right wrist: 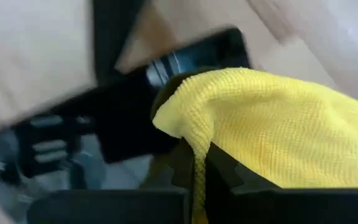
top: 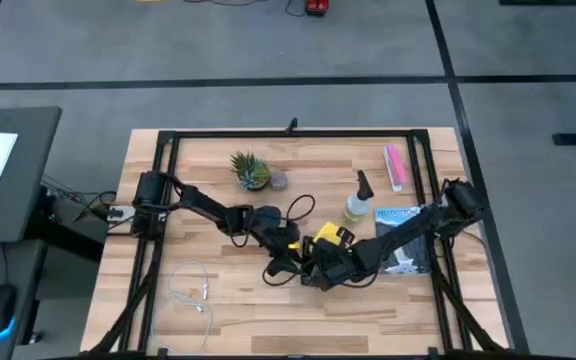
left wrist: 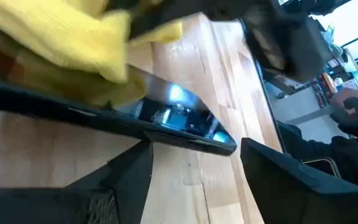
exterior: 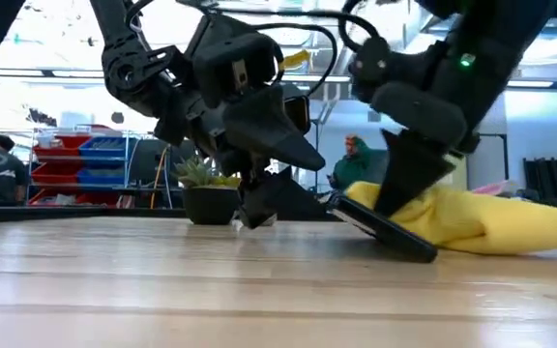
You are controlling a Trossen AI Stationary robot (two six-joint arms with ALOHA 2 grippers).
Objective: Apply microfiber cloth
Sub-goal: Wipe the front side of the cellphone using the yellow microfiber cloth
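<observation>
My right gripper (exterior: 409,208) is clenched on the microfiber cloth (exterior: 472,217), pressing the yellow fabric onto the black smartphone (exterior: 385,232), which is tilted with one edge raised off the table (exterior: 259,290). My left gripper (left wrist: 191,168) sits just beside the smartphone's raised edge, fingers spread apart, the phone between them. A potted plant (top: 250,170) stands well beyond the phone.

The phone (exterior: 387,232) leans tilted in the middle of the worktop (top: 248,300), with the microfiber cloth (exterior: 472,217) lying on it. The plant (top: 250,170) stands behind. The cable (top: 190,290) lies at the front left.
</observation>
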